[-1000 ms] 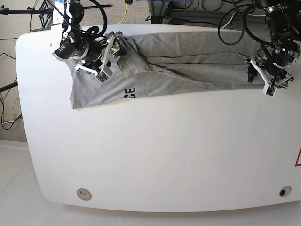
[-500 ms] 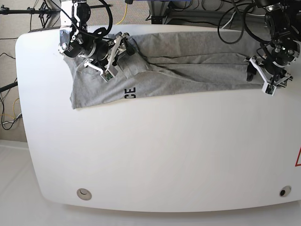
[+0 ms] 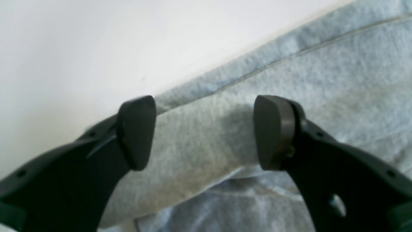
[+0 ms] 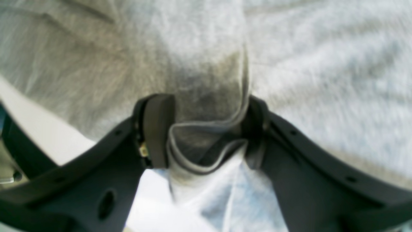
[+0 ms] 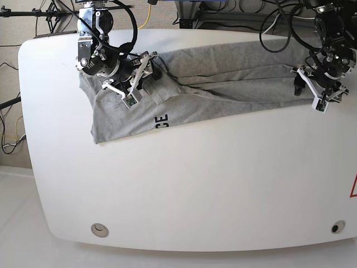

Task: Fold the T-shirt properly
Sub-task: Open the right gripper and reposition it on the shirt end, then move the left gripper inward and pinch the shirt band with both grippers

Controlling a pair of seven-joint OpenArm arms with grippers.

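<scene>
The T-shirt lies stretched in a long, half-folded band across the far side of the white table, with a few black letters showing at its near edge. The right gripper sits over one end of the band; in its wrist view a bunched fold of grey cloth stands between its pads, which touch the cloth on both sides, so it appears to be grasping that fold, though the jaws may not be fully clenched yet. The left gripper is at the other end, jaws spread wide and released, holding nothing; the hem edge lies flat under and between its fingertips, and bare table shows just beyond its left finger.

To do this step well, I judge that both ends need a firm hold before any lift. The left gripper should come down so that one finger slips under the hem and the jaws close on all layers, not only the top one. The right gripper should finish its squeeze on the whole fold. Then both should rise and travel together, keeping the band taut, so the cloth does not sag or twist between them.

No container is in view; the shirt rests directly on the table.
</scene>
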